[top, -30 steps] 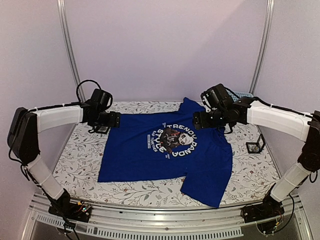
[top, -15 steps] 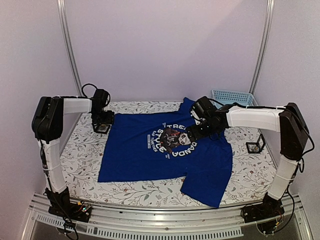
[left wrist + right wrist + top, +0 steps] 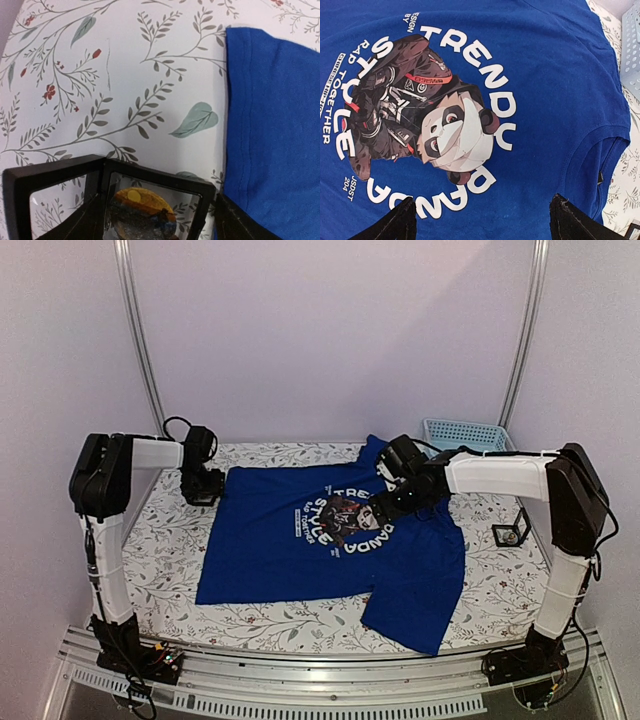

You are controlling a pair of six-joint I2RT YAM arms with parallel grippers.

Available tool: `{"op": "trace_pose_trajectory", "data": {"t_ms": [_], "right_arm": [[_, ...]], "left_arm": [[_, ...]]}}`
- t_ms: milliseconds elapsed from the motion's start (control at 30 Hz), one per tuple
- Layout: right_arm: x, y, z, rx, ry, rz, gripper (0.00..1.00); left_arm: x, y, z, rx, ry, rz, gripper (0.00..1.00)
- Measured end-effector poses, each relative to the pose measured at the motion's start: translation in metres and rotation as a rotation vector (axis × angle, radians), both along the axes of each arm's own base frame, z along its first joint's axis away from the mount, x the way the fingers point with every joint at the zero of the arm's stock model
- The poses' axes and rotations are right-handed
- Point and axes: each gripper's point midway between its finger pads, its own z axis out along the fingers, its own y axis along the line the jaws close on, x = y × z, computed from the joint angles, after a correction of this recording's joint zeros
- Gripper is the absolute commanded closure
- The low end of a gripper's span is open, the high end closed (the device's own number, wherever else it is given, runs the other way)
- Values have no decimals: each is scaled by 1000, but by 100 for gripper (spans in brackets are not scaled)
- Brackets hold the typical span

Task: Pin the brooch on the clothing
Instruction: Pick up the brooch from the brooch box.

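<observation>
From above: one royal-blue T-shirt lies flat mid-desk, print up, with two arms over it, one pale-blue basket at the far right corner and one small black frame case standing near the right edge. The desk has a white cloth with leafy sprigs, and plain lilac walls and two metal uprights stand behind it. Bare cloth runs down both sides of the shirt and along the near edge. The left end effector sits low just off the shirt's left edge, and the right end effector hangs over the chest print. Left wrist view: one opened black case holds the brooch, just beside the shirt's hem. The fingers flank the case, but whether they press it I cannot tell. Right wrist view: one panda print fills the frame, and the fingers are spread wide above it, gripping nothing.
</observation>
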Motion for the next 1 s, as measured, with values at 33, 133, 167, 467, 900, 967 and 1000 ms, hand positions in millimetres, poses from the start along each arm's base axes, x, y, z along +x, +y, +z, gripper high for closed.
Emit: {"op": "trace_pose_trajectory", "data": {"t_ms": [33, 133, 167, 467, 900, 967, 1000], "right_arm": [[0, 0, 1, 1, -2, 1, 10], [1, 0, 1, -3, -4, 7, 10], [1, 0, 1, -4, -4, 8, 10], [1, 1, 1, -4, -5, 10, 10], [1, 0, -6, -15, 6, 11, 10], [1, 0, -6, -16, 7, 12, 10], [1, 0, -7, -17, 8, 11, 10]], "left_arm": [[0, 0, -3, -1, 5, -2, 24], [0, -2, -8, -2, 14, -15, 26], [0, -2, -8, -5, 14, -16, 26], [-2, -12, -8, -14, -9, -58, 35], [-14, -36, -12, -34, 5, -129, 40], [-14, -36, -11, -27, 4, -136, 42], [-14, -36, -11, -23, 4, -140, 44]]}}
